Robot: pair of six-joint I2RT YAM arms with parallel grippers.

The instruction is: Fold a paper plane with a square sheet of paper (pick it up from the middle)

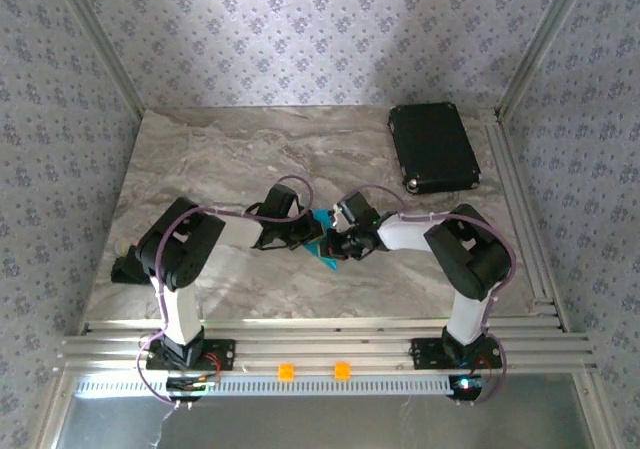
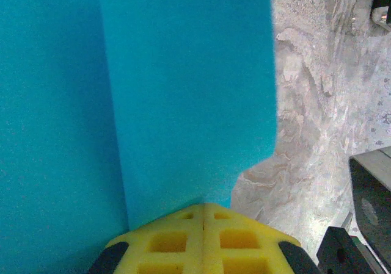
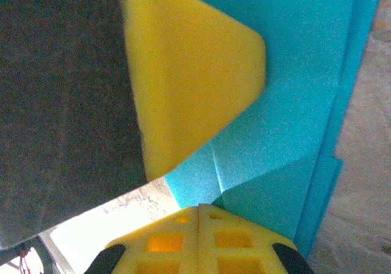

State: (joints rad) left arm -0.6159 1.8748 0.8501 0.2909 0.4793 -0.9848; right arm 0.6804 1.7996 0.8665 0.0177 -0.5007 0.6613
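Observation:
The square sheet of paper [image 1: 325, 257] is bright cyan and folded into layers, and it sits between the two grippers at the middle of the marble table. In the left wrist view the paper [image 2: 183, 91] has a straight vertical crease, and my left gripper [image 2: 203, 210] is shut with its yellow tips pinching the paper's edge. In the right wrist view my right gripper [image 3: 200, 210] is shut on a creased corner of the paper [image 3: 293, 103], with the left gripper's yellow finger [image 3: 189, 72] pressed on the paper just beyond. From above, the left gripper [image 1: 310, 237] and right gripper [image 1: 334, 245] meet nose to nose. I cannot tell whether the folded paper has a paper plane's outline.
A black rectangular case [image 1: 432, 147] lies at the back right of the table [image 1: 220, 159]. Aluminium rails run along the front edge, with two small orange blocks [image 1: 286, 371] on them. Patterned walls close in the back and both sides.

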